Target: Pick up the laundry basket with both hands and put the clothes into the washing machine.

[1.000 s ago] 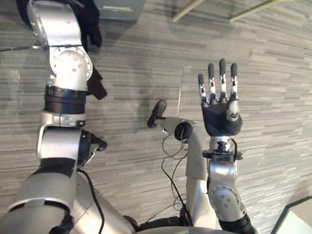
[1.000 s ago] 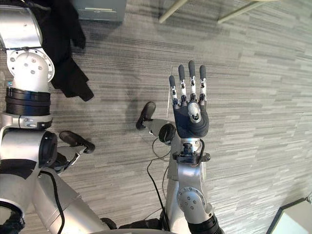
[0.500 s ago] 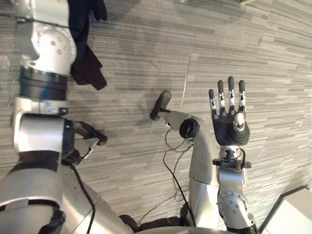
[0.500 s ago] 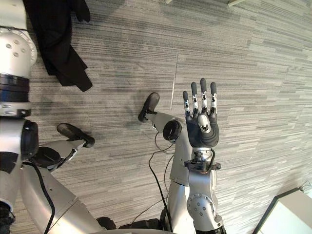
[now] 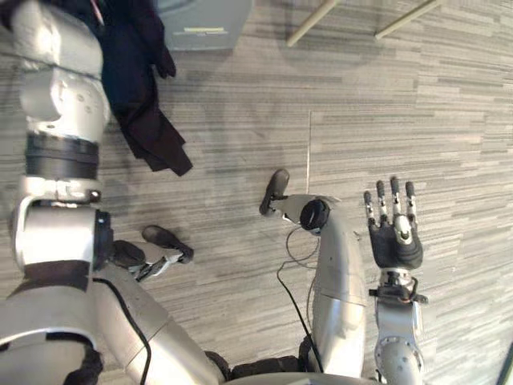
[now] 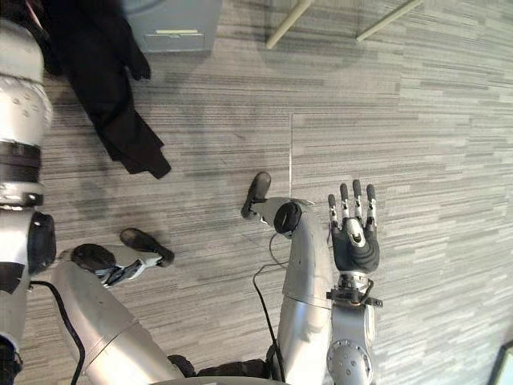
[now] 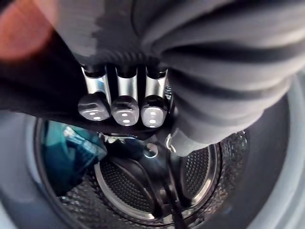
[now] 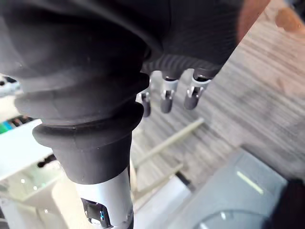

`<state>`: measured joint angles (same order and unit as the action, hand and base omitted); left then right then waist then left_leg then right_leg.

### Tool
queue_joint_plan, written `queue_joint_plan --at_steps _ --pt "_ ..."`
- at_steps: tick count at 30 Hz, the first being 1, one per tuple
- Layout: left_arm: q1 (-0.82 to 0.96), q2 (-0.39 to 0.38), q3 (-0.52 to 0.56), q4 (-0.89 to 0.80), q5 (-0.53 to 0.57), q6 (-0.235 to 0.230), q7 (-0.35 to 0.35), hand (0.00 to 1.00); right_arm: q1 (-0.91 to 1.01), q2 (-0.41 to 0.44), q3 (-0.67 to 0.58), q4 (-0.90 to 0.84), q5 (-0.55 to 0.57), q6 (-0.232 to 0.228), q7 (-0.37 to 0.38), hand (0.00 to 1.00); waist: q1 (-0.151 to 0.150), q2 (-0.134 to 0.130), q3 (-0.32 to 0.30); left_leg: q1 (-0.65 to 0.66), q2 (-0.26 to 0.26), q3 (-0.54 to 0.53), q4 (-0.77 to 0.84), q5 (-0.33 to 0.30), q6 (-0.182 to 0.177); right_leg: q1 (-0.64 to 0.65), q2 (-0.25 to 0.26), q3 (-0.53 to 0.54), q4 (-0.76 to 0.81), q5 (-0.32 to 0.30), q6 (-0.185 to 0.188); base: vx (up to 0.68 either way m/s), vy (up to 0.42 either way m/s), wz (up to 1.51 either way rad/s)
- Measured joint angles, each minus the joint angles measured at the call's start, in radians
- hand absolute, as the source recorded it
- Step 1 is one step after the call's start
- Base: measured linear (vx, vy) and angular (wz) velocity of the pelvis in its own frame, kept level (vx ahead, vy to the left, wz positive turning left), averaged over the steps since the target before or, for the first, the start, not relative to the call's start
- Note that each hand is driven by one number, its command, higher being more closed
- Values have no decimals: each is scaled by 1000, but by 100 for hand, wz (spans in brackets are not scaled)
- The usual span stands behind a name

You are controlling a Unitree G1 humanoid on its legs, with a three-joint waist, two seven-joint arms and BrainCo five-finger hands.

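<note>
A black garment (image 5: pixel 140 96) hangs down beside my raised left arm, in front of the grey washing machine (image 5: pixel 202 18) at the top of the eye views. In the left wrist view my left hand (image 7: pixel 119 102) has its fingers curled into that dark cloth (image 7: pixel 33 90), right over the machine's open drum (image 7: pixel 143 191). A teal piece of clothing (image 7: pixel 66 152) lies inside the drum. My right hand (image 5: pixel 393 237) is held low on the right over the floor, palm up, fingers straight, with nothing in it.
Grey striped carpet (image 5: pixel 240 136) covers the floor. Two pale slanted bars (image 5: pixel 317 18) cross the top of the view beside the machine. A dark-edged white object (image 6: pixel 505 365) shows at the lower right corner.
My right hand has come down and back toward my body, still open. The black garment now hangs further into view by the left arm. The camera has shifted.
</note>
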<state>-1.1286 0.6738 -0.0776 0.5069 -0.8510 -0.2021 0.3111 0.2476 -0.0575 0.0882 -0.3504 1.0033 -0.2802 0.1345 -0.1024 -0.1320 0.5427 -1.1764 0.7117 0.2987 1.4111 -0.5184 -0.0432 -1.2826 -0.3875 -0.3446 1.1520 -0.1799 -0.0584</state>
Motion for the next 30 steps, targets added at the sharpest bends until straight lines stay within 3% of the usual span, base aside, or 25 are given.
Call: queue_joint_plan --at_steps 2,5,6,8,11,12,15,18,24,30 --pt "51 -3 12 -30 -1 -1 0 100 -13 -23 10 -14 0 11 1 0 12 -1 -1 16 0 -16 0 2 -9 17 0 1 31 -27 -7 -75 -195 27" --pt "92 -3 30 -50 -2 -6 -1 100 -52 -35 10 -23 4 10 -5 0 26 -4 -2 -2 -17 -79 -30 75 -20 54 -6 -43 45 -71 -32 -21 -226 37" --pt "81 -3 27 -50 -3 -7 -1 100 -78 -41 12 -23 7 -3 -6 0 12 -6 -3 -34 -55 -102 -99 135 -16 65 -30 -92 24 -80 -44 -5 -234 79" --pt "60 -1 23 -49 -4 -8 0 100 -132 -55 24 -16 9 -20 -14 0 7 -11 -6 -55 -76 -77 -231 225 -5 74 -34 -154 -62 -61 -59 -16 -229 78" --pt "55 -2 29 -46 -3 -13 17 100 -206 -76 29 16 15 -30 -27 0 5 -14 -8 -4 -49 60 -467 376 -16 102 9 -235 -245 7 -70 -30 -239 38" --pt "55 6 27 -45 -3 -13 23 100 -208 -103 24 77 14 -31 -31 0 6 -20 -12 19 -12 74 -525 427 -20 143 61 -270 -302 18 -73 -52 -218 -21" --pt "32 76 3 -46 -2 -13 12 100 -221 -94 4 111 8 -47 -27 0 -14 -22 -13 -11 22 37 -474 410 -32 135 84 -264 -287 12 -67 -40 -108 -30" --pt "2 81 1 -46 0 -13 -7 100 -212 -65 -8 123 8 -48 -24 0 -21 -22 -13 -34 21 33 -447 392 -27 113 75 -256 -275 12 -66 -17 -4 -5" --pt "1 94 11 -45 2 -3 -25 100 -243 -47 -29 190 2 -26 6 0 10 -22 -13 -51 10 58 -460 378 -24 101 73 -262 -330 44 -26 -8 1 -3" --pt "1 24 75 -43 -1 0 -16 100 -246 -13 -37 126 -5 -25 -27 0 7 -22 -13 -37 11 60 -426 341 -9 138 79 -265 -381 102 -63 2 33 -8"
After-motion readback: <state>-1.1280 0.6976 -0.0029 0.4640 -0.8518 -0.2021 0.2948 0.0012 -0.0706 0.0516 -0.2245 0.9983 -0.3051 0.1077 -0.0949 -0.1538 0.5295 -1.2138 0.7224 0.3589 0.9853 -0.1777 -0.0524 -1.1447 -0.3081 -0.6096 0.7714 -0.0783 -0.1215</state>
